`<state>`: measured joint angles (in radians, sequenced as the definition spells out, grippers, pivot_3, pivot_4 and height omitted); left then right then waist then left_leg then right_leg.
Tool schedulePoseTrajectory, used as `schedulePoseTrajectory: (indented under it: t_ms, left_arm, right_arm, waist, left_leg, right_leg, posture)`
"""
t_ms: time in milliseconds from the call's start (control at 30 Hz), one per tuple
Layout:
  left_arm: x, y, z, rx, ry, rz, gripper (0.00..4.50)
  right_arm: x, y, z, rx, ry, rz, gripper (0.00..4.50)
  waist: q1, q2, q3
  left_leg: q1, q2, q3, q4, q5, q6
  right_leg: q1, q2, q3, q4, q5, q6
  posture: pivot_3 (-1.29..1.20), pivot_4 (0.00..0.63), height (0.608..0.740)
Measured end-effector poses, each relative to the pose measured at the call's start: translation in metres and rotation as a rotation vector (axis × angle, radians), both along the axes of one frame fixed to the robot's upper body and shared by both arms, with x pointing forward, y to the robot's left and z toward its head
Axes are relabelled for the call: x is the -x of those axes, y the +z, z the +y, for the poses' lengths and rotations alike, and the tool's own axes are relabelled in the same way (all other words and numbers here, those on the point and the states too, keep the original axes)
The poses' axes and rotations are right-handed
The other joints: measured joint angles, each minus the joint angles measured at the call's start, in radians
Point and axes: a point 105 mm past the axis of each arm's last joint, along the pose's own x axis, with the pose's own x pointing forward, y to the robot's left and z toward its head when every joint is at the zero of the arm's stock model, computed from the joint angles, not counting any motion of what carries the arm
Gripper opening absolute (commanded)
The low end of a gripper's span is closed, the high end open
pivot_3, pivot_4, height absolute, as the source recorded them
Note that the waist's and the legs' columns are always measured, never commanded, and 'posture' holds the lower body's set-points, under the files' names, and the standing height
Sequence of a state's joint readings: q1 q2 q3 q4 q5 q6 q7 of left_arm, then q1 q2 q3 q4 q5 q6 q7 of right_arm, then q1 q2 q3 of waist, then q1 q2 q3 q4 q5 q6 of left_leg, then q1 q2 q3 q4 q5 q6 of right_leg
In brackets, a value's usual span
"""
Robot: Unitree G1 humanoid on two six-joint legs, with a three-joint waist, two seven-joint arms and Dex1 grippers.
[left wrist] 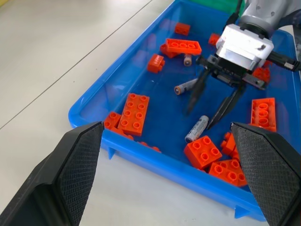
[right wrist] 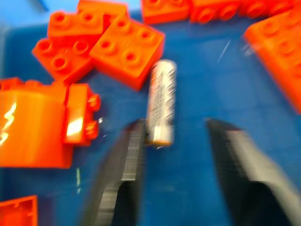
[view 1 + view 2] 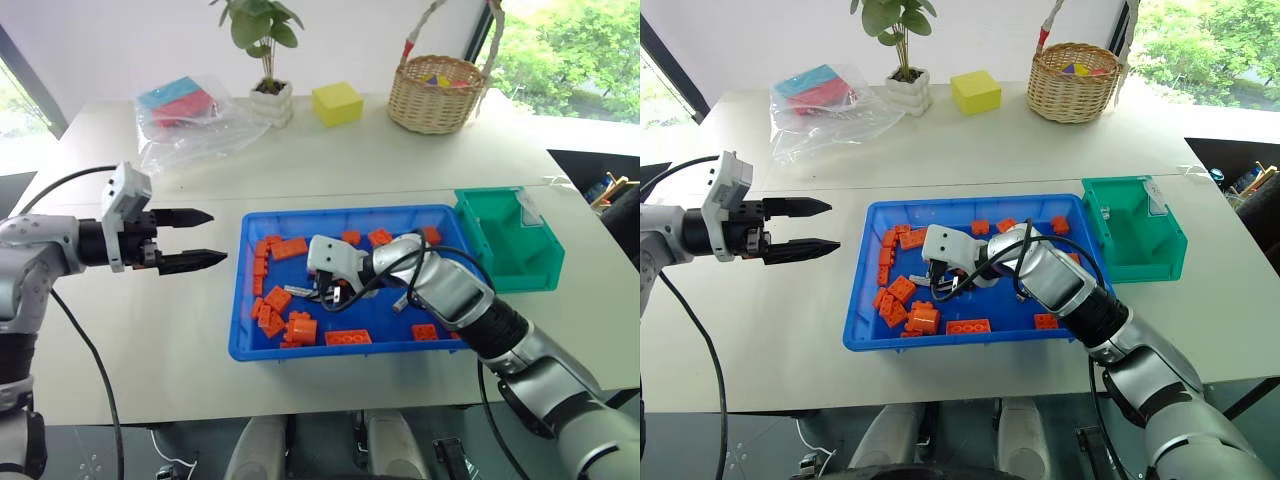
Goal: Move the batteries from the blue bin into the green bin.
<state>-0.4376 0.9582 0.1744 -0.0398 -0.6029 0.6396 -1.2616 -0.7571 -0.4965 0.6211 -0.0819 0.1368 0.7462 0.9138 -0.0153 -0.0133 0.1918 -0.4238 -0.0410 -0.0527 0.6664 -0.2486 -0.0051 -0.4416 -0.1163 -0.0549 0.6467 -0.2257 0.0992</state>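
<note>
Right gripper (image 1: pixel 214 106) is down in the blue bin (image 1: pixel 94 101), fingers apart. One battery (image 2: pixel 161 101) lies just past the tips, touching one finger, ungripped.

Both eye views look down from above the table (image 3: pixel 330 150); only the right wrist view looks closely into the blue bin (image 1: pixel 117 84).
</note>
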Motion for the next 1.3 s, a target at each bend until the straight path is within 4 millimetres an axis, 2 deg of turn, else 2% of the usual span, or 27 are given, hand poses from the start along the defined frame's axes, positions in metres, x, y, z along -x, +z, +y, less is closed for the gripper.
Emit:
schedulePoseTrajectory:
  t_ms: [167, 267, 400, 467, 533, 700, 733, 833, 900, 967, 1067, 1167, 1300]
  left_arm:
    - [0.002, 0.000, -0.002, 0.009, -0.024, 0.005, 4.50]
    - [0.008, -0.002, -0.005, 0.007, -0.057, 0.018, 4.50]
    - [0.013, -0.003, -0.010, 0.006, -0.090, 0.025, 4.50]
    - [0.015, -0.001, -0.012, 0.007, -0.103, 0.019, 4.50]
    - [0.016, 0.000, -0.014, 0.008, -0.109, 0.015, 4.50]
    - [0.018, 0.002, -0.017, 0.017, -0.122, 0.016, 4.50]
    - [0.018, 0.002, -0.018, 0.018, -0.125, 0.013, 4.50]
    - [0.019, 0.004, -0.020, 0.029, -0.132, 0.007, 4.50]
    - [0.019, 0.003, -0.022, 0.034, -0.134, 0.002, 4.50]
    - [0.018, 0.002, -0.024, 0.039, -0.137, -0.003, 4.50]
    - [0.015, 0.001, -0.028, 0.067, -0.132, -0.028, 4.50]
    - [0.016, -0.004, -0.032, 0.083, -0.126, -0.038, 4.50]
    - [0.023, -0.013, -0.034, 0.072, -0.134, -0.014, 4.50]
  right_arm:
    - [0.003, 0.002, 0.000, 0.000, 0.001, 0.014, 0.55]
    - [0.003, 0.010, -0.002, -0.030, -0.021, 0.037, 0.55]
    - [-0.004, 0.046, -0.009, -0.120, -0.076, 0.024, 0.55]
    - [-0.009, 0.070, -0.021, -0.165, -0.128, -0.013, 0.55]
    - [-0.015, 0.091, -0.042, -0.201, -0.202, -0.039, 0.55]
    - [-0.029, 0.131, -0.141, -0.208, -0.531, -0.143, 0.55]
    - [-0.029, 0.131, -0.165, -0.188, -0.609, -0.154, 0.55]
    - [-0.027, 0.116, -0.220, -0.145, -0.809, -0.127, 0.55]
    - [-0.024, 0.101, -0.247, -0.117, -0.913, -0.102, 0.55]
    - [-0.020, 0.091, -0.262, -0.117, -0.974, -0.076, 0.55]
    - [-0.021, 0.085, -0.272, -0.123, -1.023, -0.094, 0.55]
    - [-0.027, 0.080, -0.280, -0.132, -1.088, -0.130, 1.52]
    - [-0.027, 0.070, -0.291, -0.126, -1.154, -0.133, 3.54]
  waist:
    - [-0.001, 0.000, 0.000]
    - [-0.001, 0.000, 0.000]
    - [0.001, 0.000, 0.000]
    - [0.005, 0.000, 0.000]
    - [0.008, 0.000, 0.000]
    - [0.013, 0.000, 0.000]
    - [0.014, 0.000, 0.000]
    - [0.009, 0.000, 0.000]
    - [0.002, 0.000, 0.000]
    - [-0.004, 0.000, 0.000]
    - [-0.003, 0.001, 0.000]
    - [0.001, 0.000, 0.000]
    - [0.006, 0.000, 0.000]
  left_leg:
    - [0.000, 0.000, 0.000, 0.000, 0.000, 0.000]
    - [0.000, 0.000, 0.000, 0.000, 0.000, 0.000]
    - [0.000, 0.000, 0.000, 0.000, 0.000, 0.000]
    - [0.000, 0.000, -0.001, 0.000, 0.000, 0.000]
    - [0.000, 0.000, -0.001, 0.000, 0.000, 0.000]
    - [0.000, -0.001, 0.000, 0.000, 0.000, 0.000]
    - [0.000, -0.001, 0.000, -0.001, 0.000, 0.000]
    - [0.000, -0.001, 0.001, -0.001, 0.000, 0.000]
    - [0.000, 0.000, 0.003, -0.001, 0.000, 0.000]
    - [0.002, 0.001, 0.005, -0.001, 0.000, 0.000]
    - [0.003, 0.001, 0.007, -0.001, 0.000, 0.000]
    - [0.004, 0.001, 0.007, 0.000, 0.000, 0.000]
    - [0.003, 0.001, 0.008, 0.000, 0.000, 0.000]
  right_leg:
    - [0.000, 0.000, 0.000, 0.001, 0.000, 0.000]
    - [0.000, 0.000, 0.000, 0.001, 0.000, 0.000]
    - [0.000, 0.000, 0.000, 0.001, 0.000, 0.000]
    - [0.001, 0.000, 0.000, 0.000, 0.000, 0.000]
    - [0.001, 0.000, 0.000, -0.001, 0.000, 0.000]
    - [0.001, -0.002, 0.000, -0.002, 0.000, 0.000]
    - [0.001, -0.001, -0.001, -0.002, 0.000, 0.000]
    - [0.001, -0.002, 0.000, -0.002, 0.000, 0.000]
    - [0.001, -0.002, 0.001, -0.002, 0.000, 0.000]
    - [0.001, -0.002, 0.002, -0.001, 0.000, 0.000]
    - [0.002, -0.002, 0.003, -0.001, 0.000, 0.000]
    - [0.002, -0.002, 0.003, -0.001, 0.000, 0.000]
    - [0.002, -0.002, 0.004, -0.001, 0.000, 0.000]
  posture:
    - [0.00, 0.150, 0.702]
    - [0.00, 0.150, 0.702]
    - [0.00, 0.150, 0.702]
    - [0.00, 0.150, 0.702]
    - [0.00, 0.150, 0.702]
    - [0.00, 0.150, 0.702]
    - [0.00, 0.150, 0.702]
    - [0.00, 0.150, 0.702]
    - [0.00, 0.150, 0.702]
    - [0.00, 0.150, 0.702]
    - [0.00, 0.150, 0.702]
    - [0.00, 0.150, 0.702]
    - [0.00, 0.150, 0.702]
